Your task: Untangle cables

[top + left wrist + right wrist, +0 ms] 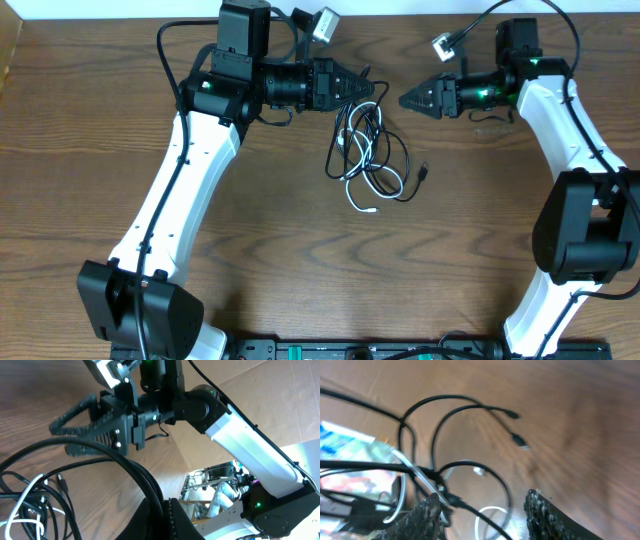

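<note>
Overhead view: the thin flexible cables (pixel 368 160), several black and one white, hang tangled in loops above the brown wood-grain worktop (pixel 300 250), just off centre toward 2 o'clock. The left gripper (pixel 372 90), at 12 o'clock of the tangle, is clenched on a black strand of the cables. The right gripper (pixel 408 101), at 1 o'clock of the tangle, faces it tip to tip, jaws spread, grasping nothing. A small black plug (pixel 424 170) is at 3 o'clock.

Brown wood-grain table (pixel 300 270), evenly lit
</note>
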Controlling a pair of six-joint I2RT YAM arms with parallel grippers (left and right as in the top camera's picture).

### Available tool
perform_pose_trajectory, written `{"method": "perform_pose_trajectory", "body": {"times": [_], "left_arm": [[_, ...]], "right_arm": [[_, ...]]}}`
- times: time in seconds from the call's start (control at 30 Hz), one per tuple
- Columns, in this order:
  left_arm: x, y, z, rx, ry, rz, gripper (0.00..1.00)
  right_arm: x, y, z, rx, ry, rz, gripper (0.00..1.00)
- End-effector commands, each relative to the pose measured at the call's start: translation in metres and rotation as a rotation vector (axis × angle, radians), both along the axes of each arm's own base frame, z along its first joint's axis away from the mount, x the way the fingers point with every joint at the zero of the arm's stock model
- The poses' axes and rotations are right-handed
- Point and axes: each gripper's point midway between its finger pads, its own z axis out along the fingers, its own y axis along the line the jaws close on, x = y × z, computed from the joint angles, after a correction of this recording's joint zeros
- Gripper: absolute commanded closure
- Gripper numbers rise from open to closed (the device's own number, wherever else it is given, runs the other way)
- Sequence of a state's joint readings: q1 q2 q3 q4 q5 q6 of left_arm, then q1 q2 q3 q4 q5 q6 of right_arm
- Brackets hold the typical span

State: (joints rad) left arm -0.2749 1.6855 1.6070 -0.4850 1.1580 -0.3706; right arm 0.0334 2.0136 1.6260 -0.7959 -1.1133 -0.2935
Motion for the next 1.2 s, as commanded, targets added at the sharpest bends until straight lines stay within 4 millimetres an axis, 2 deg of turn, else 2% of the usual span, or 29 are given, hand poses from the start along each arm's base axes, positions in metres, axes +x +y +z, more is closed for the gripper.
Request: {"method": "perform_pose_trajectory", "body": {"times": [0.0,0.3,0.6,0.8,0.93,1.17], "left_arm": [[-0.005,0.001,0.011,-0.028,-0.011,-0.020,0.93],[-0.005,0.001,0.011,-0.029,-0.008,-0.020,0.92],[-0.005,0.001,0.011,-0.031,0.014,-0.014,0.93],[-0.005,0.001,0.011,-0.034,0.048,-0.005,0.93],[-0.005,0.001,0.011,-0.035,0.058,-0.003,0.92],[-0.006,0.001,0.011,-0.038,0.063,-0.005,0.92]], "right_arm": [[-0.016,0.021,0.013,0.048,-0.064,0.097,0.50],[-0.026,0.044,0.001,-0.023,-0.070,0.148,0.54],[-0.024,0.057,-0.002,-0.059,-0.124,0.167,0.79],[-0.020,0.065,0.002,-0.045,-0.155,0.170,0.79],[-0.012,0.072,0.008,-0.031,-0.178,0.155,0.72],[-0.001,0.069,0.012,-0.026,-0.194,0.120,0.71]]}}
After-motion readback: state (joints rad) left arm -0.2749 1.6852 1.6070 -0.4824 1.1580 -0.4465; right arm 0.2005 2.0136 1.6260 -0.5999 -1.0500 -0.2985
